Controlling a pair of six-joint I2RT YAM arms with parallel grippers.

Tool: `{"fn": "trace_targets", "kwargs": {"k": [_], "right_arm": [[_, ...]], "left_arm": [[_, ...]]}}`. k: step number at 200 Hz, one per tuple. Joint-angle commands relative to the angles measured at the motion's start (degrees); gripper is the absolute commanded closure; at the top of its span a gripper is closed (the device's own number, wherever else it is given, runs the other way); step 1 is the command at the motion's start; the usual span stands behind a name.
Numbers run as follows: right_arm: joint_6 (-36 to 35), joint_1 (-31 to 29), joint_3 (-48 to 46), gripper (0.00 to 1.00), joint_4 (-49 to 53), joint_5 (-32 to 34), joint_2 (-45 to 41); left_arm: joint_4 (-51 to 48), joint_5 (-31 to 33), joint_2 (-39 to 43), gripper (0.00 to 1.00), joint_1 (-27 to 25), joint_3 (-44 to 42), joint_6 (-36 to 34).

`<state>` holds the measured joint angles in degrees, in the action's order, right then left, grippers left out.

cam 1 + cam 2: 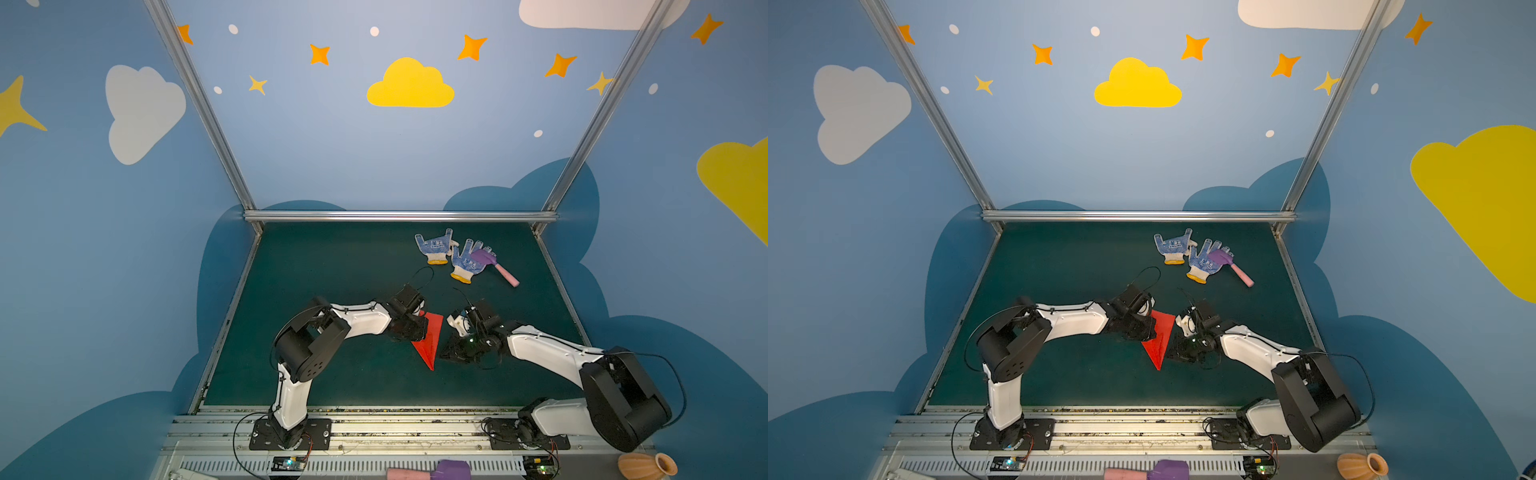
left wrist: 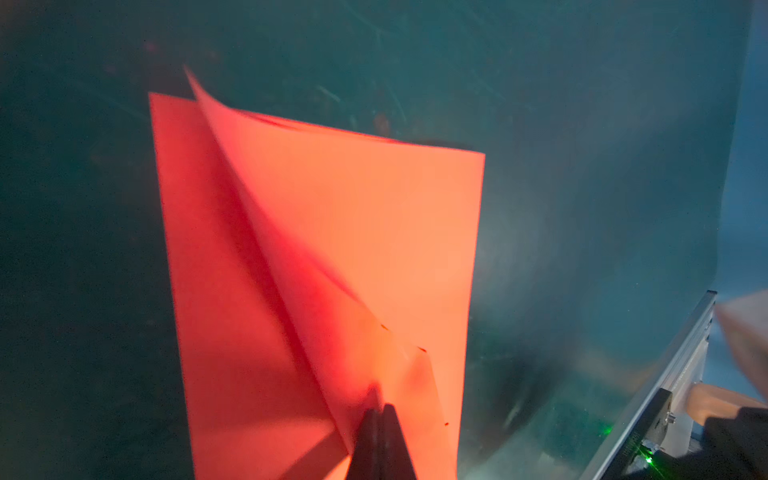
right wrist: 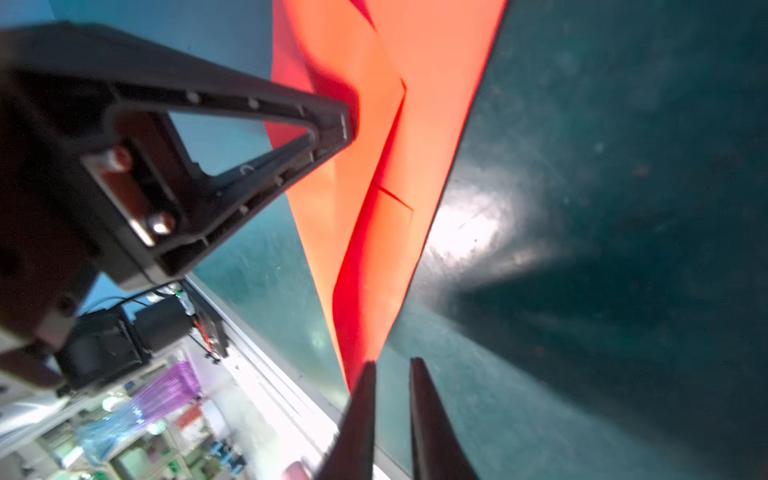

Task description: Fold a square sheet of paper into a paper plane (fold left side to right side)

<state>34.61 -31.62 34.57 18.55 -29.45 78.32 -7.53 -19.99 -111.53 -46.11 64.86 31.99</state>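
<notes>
Cloud-painted blue walls (image 1: 332, 145), possibly felt tabletop (image 1: 332, 270)

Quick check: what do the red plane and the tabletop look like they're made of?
Paper plane: thin matte paper, judging by sharp creases and a curling flap. Tabletop: dark green mat, probably rubbery, speckled, with dull glare under the light.
</notes>
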Motion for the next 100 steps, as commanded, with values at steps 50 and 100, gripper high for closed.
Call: {"fn": "trace_targets", "kwargs": {"k": [50,100], "right_arm": [[0.28,-4.7,6.22,0.55,1.76,4.21,3.15],[0.33,-5.65,7.88,0.56,0.99,6.68,7.94]], "left_arm": [[-4.6,3.99,-1.07,0.97,0.05,-1.93,1.23],[-4.34,4.46,-0.53,0.97,0.12,-2.35,2.27]]}}
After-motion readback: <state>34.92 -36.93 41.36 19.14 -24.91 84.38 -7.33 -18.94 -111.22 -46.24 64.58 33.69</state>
